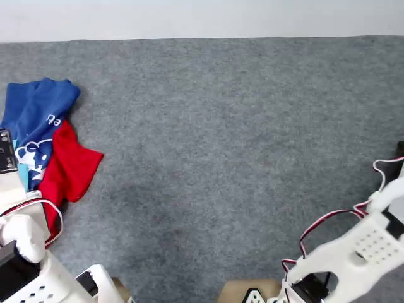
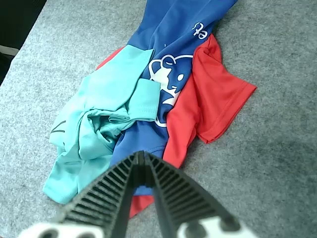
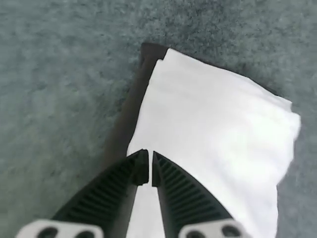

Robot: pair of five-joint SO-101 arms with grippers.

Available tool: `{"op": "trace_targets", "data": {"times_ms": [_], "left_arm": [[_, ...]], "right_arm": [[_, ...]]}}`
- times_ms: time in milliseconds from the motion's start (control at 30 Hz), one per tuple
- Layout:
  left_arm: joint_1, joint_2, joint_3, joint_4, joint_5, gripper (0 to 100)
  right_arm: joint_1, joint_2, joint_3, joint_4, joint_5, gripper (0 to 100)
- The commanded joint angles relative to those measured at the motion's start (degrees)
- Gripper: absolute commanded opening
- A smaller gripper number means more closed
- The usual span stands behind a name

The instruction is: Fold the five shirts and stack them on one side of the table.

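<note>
Left gripper point(image 2: 144, 157), jaws closed and empty, hangs above the crumpled blue shirt point(image 1: 38, 107), red shirt point(image 1: 72, 165) and teal shirt point(image 2: 101, 101) at the high view's left edge; right gripper point(image 3: 148, 161), jaws closed, hangs above a folded white shirt point(image 3: 213, 144).

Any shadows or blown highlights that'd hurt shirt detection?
High view: soft shadow patch on the grey mat near the red shirt. Left wrist view: mat darkens past the red shirt. Right wrist view: white shirt nearly washed out, folds barely readable.
</note>
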Motion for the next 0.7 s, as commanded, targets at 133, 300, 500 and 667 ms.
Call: {"op": "trace_targets", "data": {"times_ms": [133, 300, 500, 667], "left_arm": [[-0.18, -0.53, -0.57, 0.26, -0.26, 0], [-0.09, -0.53, -0.57, 0.09, -0.26, 0], [0.0, -0.44, -0.48, 0.18, -0.44, 0], [0.0, 0.09, 0.04, 0.18, -2.37, 0]], "right_arm": [[-7.52, -15.43, -2.37, 14.64, -1.85, 1.0], [-11.3, -22.46, -0.18, 18.33, -9.23, 0.9], [-17.54, -35.91, 14.86, 18.33, -12.66, 0.9], [-19.65, -48.66, 29.36, 18.24, -15.3, 0.9]]}}
